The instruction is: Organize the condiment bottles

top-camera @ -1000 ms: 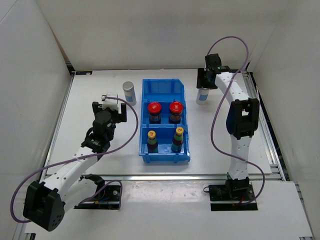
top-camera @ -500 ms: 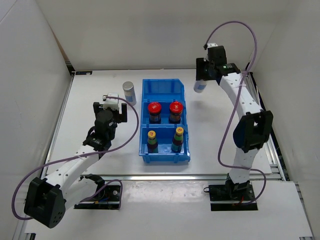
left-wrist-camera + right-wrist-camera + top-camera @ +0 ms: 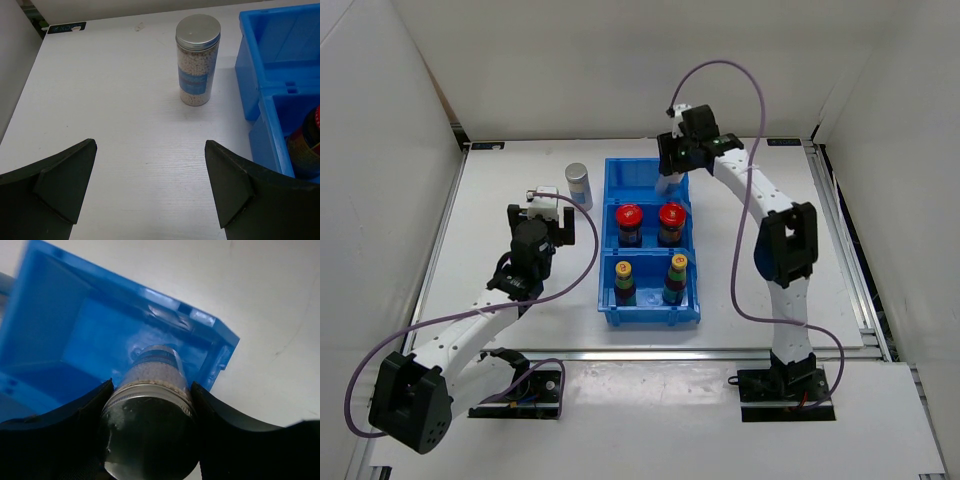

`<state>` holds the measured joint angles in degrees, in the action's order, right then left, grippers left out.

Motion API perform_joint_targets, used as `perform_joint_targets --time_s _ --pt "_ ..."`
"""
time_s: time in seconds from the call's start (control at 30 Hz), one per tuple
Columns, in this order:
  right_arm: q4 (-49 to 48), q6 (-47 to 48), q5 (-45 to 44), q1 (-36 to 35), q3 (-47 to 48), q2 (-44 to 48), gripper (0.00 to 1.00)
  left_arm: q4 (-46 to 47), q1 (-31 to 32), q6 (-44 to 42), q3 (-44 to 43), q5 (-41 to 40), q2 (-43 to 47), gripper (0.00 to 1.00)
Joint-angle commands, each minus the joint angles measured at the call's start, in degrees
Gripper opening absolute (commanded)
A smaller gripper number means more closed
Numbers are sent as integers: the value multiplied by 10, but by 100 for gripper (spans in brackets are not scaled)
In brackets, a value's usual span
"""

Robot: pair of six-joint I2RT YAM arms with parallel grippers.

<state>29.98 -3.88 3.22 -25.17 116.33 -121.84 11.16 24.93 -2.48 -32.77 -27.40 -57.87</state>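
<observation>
My right gripper (image 3: pixel 672 176) is shut on a silver-capped bottle (image 3: pixel 155 405) and holds it above the far right corner of the blue bin's (image 3: pixel 618 180) back compartment. The second silver-capped bottle (image 3: pixel 578 186) stands on the table left of the bin; it also shows in the left wrist view (image 3: pixel 197 59). My left gripper (image 3: pixel 150 190) is open and empty, short of that bottle. Two red-capped dark bottles (image 3: pixel 629 223) (image 3: pixel 670 221) stand in the middle compartment. Two yellow-capped green-red bottles (image 3: pixel 623 281) (image 3: pixel 675 279) stand in the front compartment.
The bin's left wall (image 3: pixel 250 65) is just right of the free-standing bottle. White enclosure walls rise on the left, back and right. A metal rail (image 3: pixel 720 350) runs along the table's near edge.
My right arm has swung left from the table right of the bin, carrying the silver-capped bottle over the bin's back compartment. The left arm has barely moved.
</observation>
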Motion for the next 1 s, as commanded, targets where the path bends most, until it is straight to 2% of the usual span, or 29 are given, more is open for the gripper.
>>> perform_joint_targets --time_s 0.0,0.1,0.17,0.2,0.23,0.43,0.6,0.63,0.77,0.8,0.87,0.9,0.97 --pt "-25 -3 -4 3 42 -16 13 4 2 6 -20 -13 3 100" --pt "-25 8 -9 3 54 -39 13 4 2 6 -20 -13 3 100" --pt "-25 13 -15 3 59 -48 23 4 2 6 -20 -13 3 100" --pt "-25 13 -15 3 66 -57 33 4 2 6 -20 -13 3 100" --pt "-19 19 -15 -2 66 -63 55 4 2 6 -20 -13 -2 100" --pt "-19 12 -51 -8 72 -43 100 4 2 6 -15 -13 -2 100" --pt "-4 12 -73 -8 79 22 100 4 2 6 -15 -13 -2 100" --pt "5 7 -102 -8 79 34 100 -1 2 6 -15 -18 -2 100" --pt "7 -19 -147 -8 -6 178 100 -34 2 19 -28 -22 5 100" --pt "-24 -19 -153 -8 -92 213 100 -51 -21 35 -41 17 5 100" --pt "-66 -25 -161 -8 -181 313 100 -94 -59 85 -91 100 5 100" --pt "-73 -25 -168 -8 -256 343 100 -99 -92 100 -109 173 -8 100" --pt "-73 -47 -168 -8 -315 422 100 -99 -110 120 -161 223 -32 100"
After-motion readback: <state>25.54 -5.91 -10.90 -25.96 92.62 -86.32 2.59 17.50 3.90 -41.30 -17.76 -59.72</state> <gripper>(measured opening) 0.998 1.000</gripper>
